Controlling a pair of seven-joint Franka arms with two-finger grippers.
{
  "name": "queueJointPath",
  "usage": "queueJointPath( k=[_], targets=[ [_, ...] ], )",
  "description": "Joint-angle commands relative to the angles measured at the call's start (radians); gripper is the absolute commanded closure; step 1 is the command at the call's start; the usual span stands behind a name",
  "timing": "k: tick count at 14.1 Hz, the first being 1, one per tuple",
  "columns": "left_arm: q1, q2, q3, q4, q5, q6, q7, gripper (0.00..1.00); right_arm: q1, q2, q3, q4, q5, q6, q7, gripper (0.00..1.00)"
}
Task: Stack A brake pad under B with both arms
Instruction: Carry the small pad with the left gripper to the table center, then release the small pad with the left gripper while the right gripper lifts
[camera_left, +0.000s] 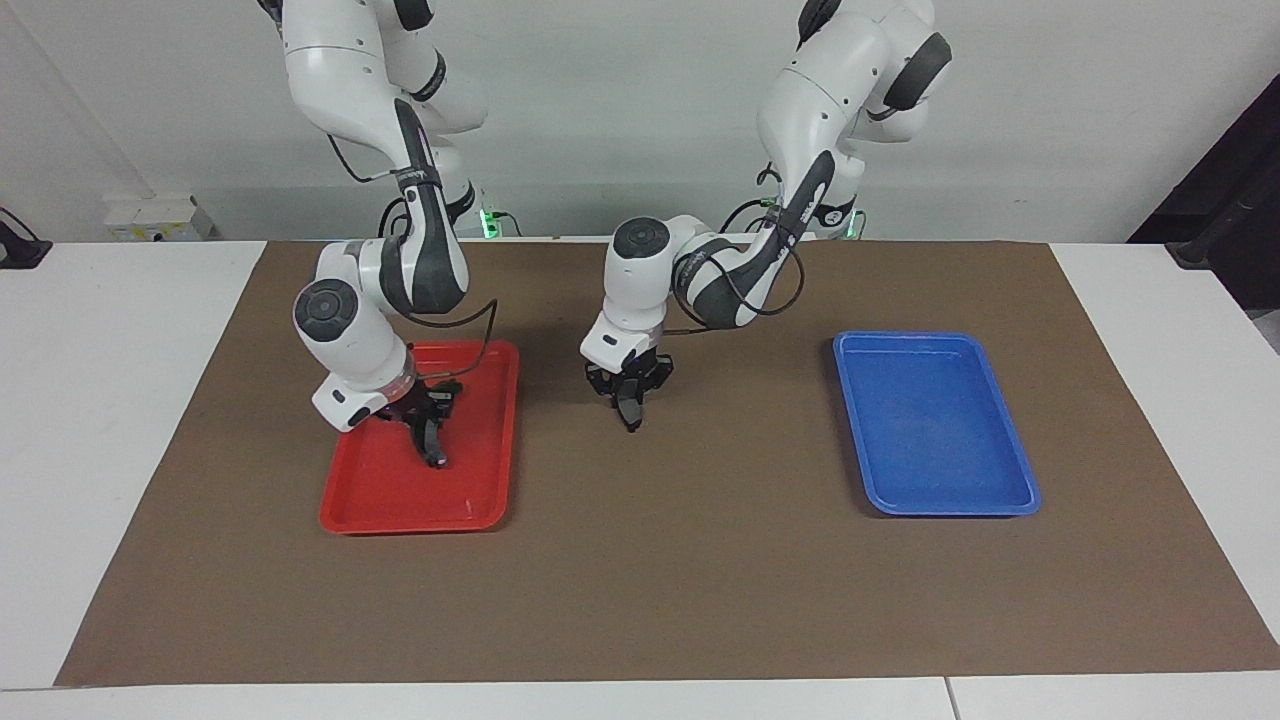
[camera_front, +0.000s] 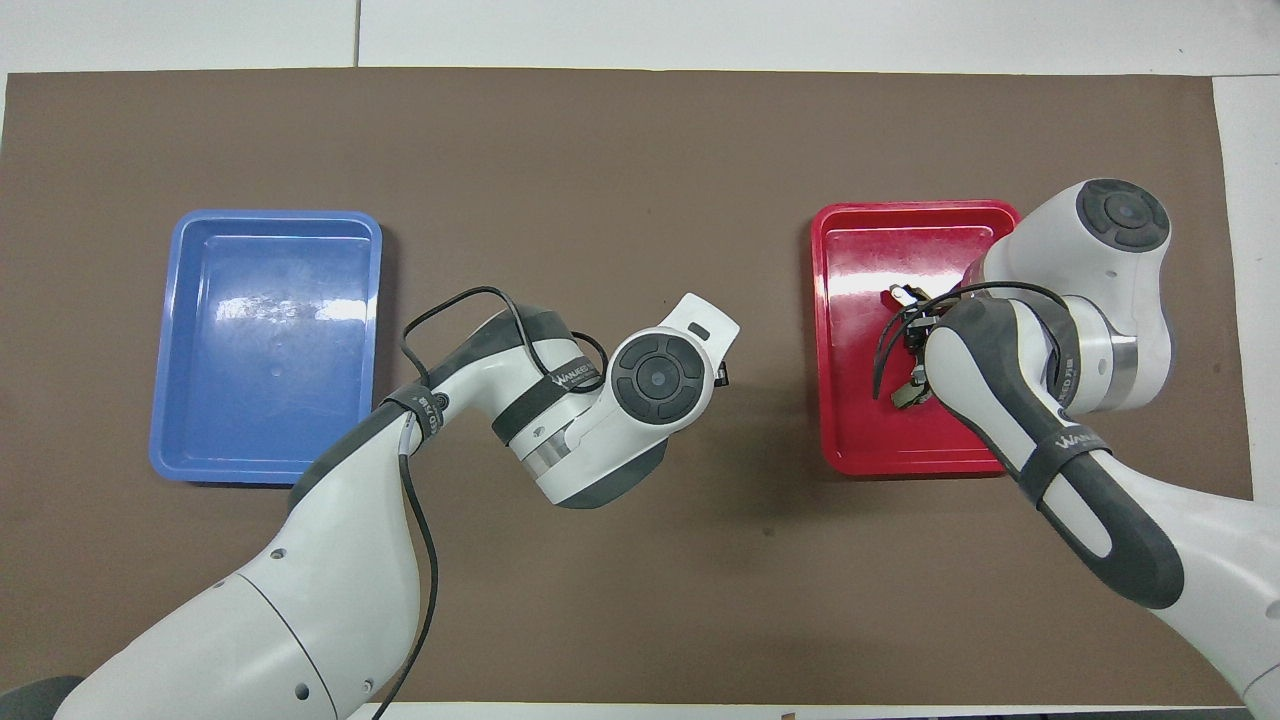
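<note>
In the facing view, the red tray (camera_left: 480, 440) lies at centre left on the brown mat (camera_left: 700, 580) that covers the worktop (camera_left: 100, 400). The right gripper (camera_left: 432, 452) hangs over this tray, its fingers closed on a dark curved piece, pad B (camera_left: 428, 436), which hangs tilted with its lower end close to the tray floor; whether it touches cannot be told. At the frame's centre the left gripper (camera_left: 630, 405) is over bare mat, clamped on a small dark piece, pad A (camera_left: 629, 410), which points down, close to the mat. The blue tray (camera_left: 935, 425) sits at centre right.

In the overhead view the blue tray (camera_front: 265, 340) is at centre left, the left arm's wrist hides its gripper at mid-frame, and the red tray (camera_front: 870, 300) is at centre right, with the right gripper (camera_front: 912, 345) partly showing over it.
</note>
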Motion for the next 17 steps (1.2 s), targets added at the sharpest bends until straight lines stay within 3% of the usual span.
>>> queueJointPath(
  k=[1, 4, 8, 13, 15, 17],
  targets=[
    [-0.022, 0.018, 0.022, 0.044, 0.021, -0.008, -0.019, 0.58, -0.011, -0.031, 0.003, 0.068, -0.007, -0.098, -0.04, 1.0],
    [-0.022, 0.018, 0.019, 0.08, 0.021, -0.054, -0.019, 0.48, 0.0, -0.033, 0.007, 0.15, -0.012, -0.185, -0.04, 1.0],
    [-0.022, 0.018, 0.021, 0.096, 0.021, -0.079, -0.018, 0.43, 0.002, -0.033, 0.008, 0.168, -0.012, -0.204, -0.04, 1.0],
    [-0.016, -0.004, 0.062, 0.174, 0.028, -0.171, -0.005, 0.1, 0.013, -0.028, 0.014, 0.217, -0.009, -0.253, -0.042, 1.0],
    [0.004, -0.046, 0.068, 0.177, 0.025, -0.229, 0.018, 0.01, 0.043, -0.021, 0.014, 0.252, -0.003, -0.274, -0.042, 1.0],
    [0.037, -0.087, 0.064, 0.182, 0.024, -0.312, 0.051, 0.01, 0.083, -0.019, 0.016, 0.28, 0.005, -0.276, -0.036, 1.0]
  ],
)
